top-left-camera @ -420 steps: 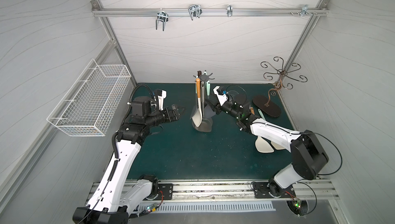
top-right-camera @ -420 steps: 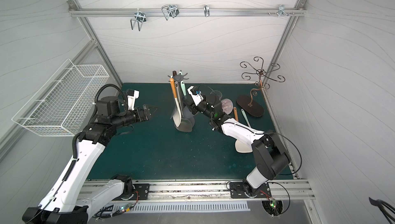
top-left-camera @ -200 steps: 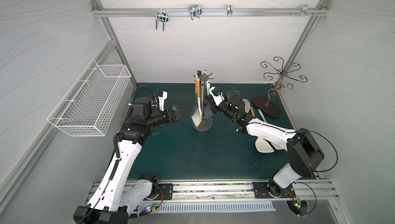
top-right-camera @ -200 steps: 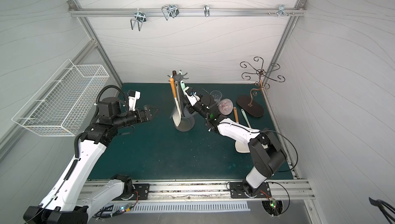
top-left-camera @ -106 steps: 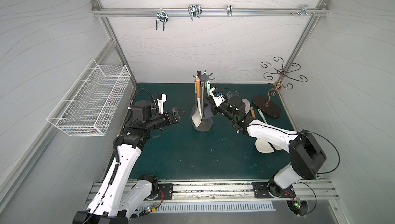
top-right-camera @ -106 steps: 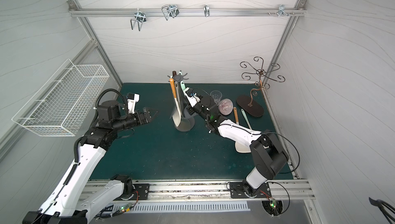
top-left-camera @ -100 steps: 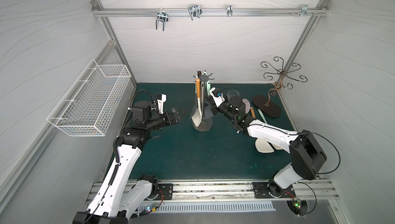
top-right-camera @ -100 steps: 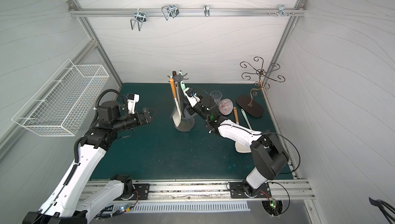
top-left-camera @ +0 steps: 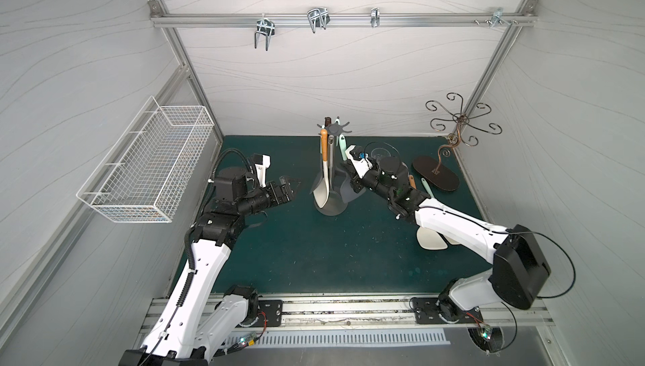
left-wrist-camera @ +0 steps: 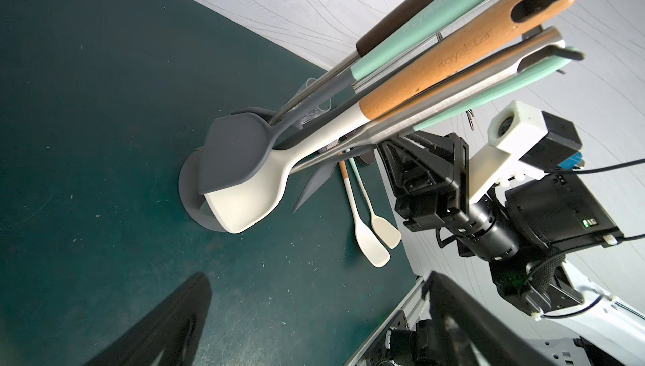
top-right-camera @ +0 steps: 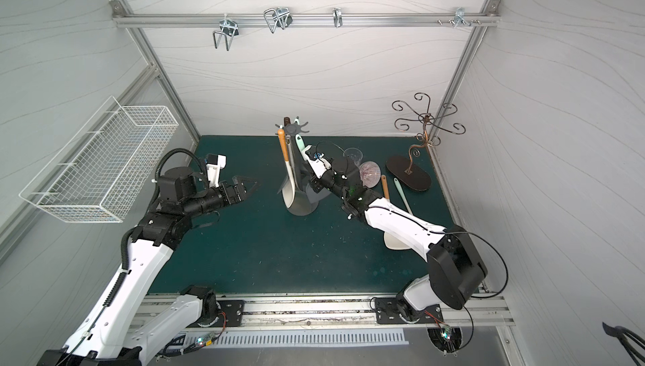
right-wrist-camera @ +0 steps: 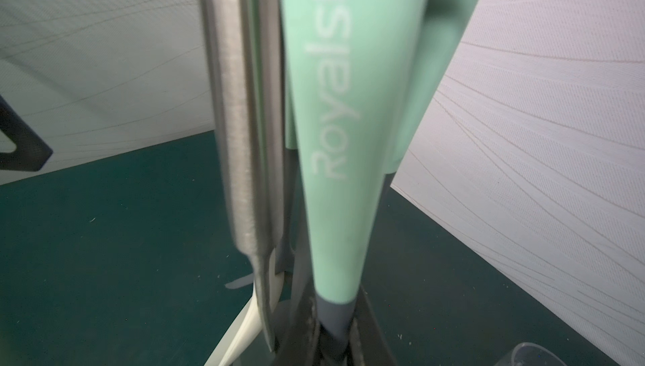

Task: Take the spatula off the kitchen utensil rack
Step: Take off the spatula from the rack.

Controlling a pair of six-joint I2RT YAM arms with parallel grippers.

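The kitchen utensil rack [top-left-camera: 331,209] [top-right-camera: 300,207] stands mid-mat on its round grey base, its crown [top-left-camera: 334,129] carrying several hanging utensils. The spatula [top-left-camera: 343,147] [top-right-camera: 299,142] has a mint handle [right-wrist-camera: 335,130] [left-wrist-camera: 488,93] whose top hangs on a prong. My right gripper [top-left-camera: 349,177] [top-right-camera: 312,179] [right-wrist-camera: 333,343] is shut on the spatula's grey neck, just below the mint grip. Its head is partly hidden in the top views. My left gripper [top-left-camera: 291,186] [top-right-camera: 249,186] [left-wrist-camera: 314,284] hovers open to the left of the rack, holding nothing.
A white wire basket [top-left-camera: 146,168] hangs on the left wall. A bronze curly-armed stand [top-left-camera: 436,174], a clear glass [top-left-camera: 382,153] and loose spatulas [top-right-camera: 401,196] [left-wrist-camera: 370,238] sit right of the rack. A white utensil head [top-left-camera: 431,240] lies under my right arm.
My right gripper's jaws have closed the last bit onto the spatula's neck. The left arm has drawn slightly back and down, its gripper staying open.
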